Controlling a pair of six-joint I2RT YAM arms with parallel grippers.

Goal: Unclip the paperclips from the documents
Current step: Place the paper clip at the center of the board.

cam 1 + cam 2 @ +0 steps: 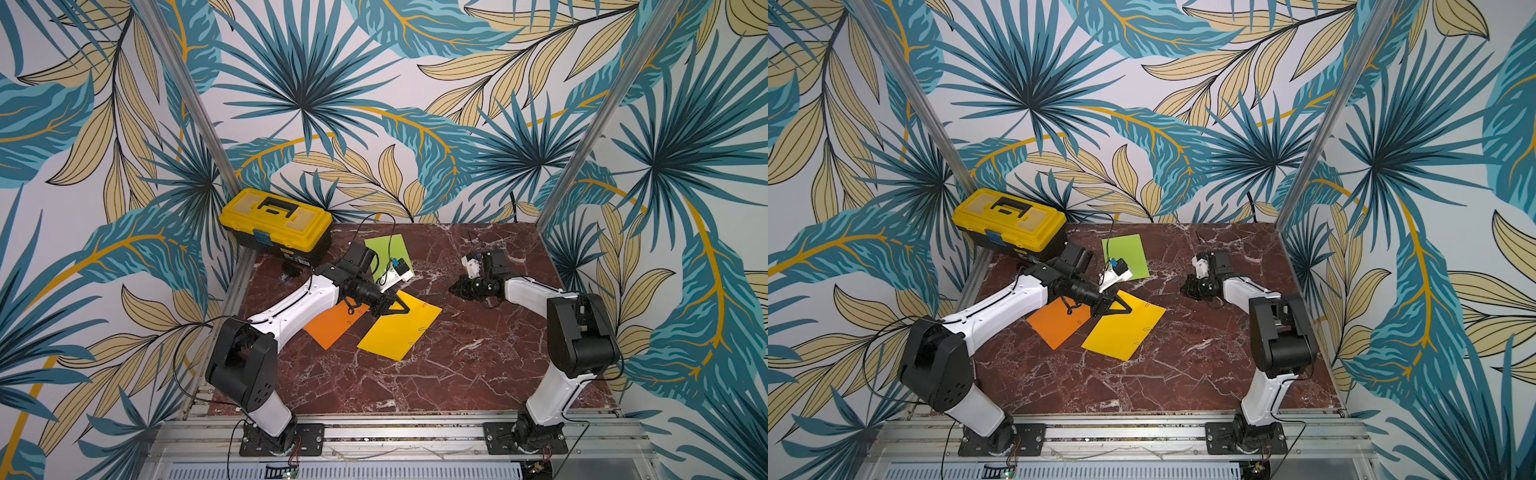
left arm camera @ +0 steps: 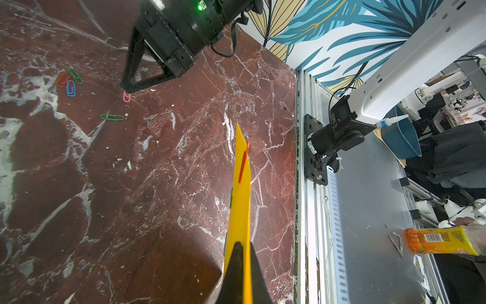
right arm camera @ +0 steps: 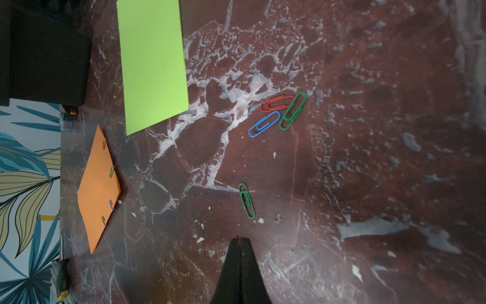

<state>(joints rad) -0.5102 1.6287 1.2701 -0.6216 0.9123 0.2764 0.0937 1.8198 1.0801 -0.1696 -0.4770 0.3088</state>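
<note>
the left gripper (image 2: 240, 248) is pinching the yellow sheet (image 1: 401, 334) near its far corner, fingers pressed onto the paper from both sides. in the left wrist view the sheet is standing on edge and running straight away from the fingers. the red clip (image 2: 244, 163) is sitting on that raised edge, further along the sheet from the pinch, and its long axis is lying roughly along the sheet's own run.

the right gripper (image 3: 238, 243) is hovering over the bare marble table (image 1: 457, 365) with its fingers pressed together and a pink clip between them. whether its tip is touching the marble i cannot tell. the pink clip (image 2: 126, 96) is hanging from that tip, and the other loose clips (image 3: 278, 110) are lying on the marble near it, off the paper.

in a top view the red clip is lying between the two grippers. it is nearer the left one, which is busy holding, so the pull is probably falling to the right arm. that arm would need to spread its fingers, cross toward the left gripper, and draw the clip off along its long axis.

the orange sheet (image 3: 98, 189) is lying flat, partly under the left arm, and is carrying several clips along one edge. the green sheet (image 3: 153, 65) is lying flat further back and is showing none.
</note>
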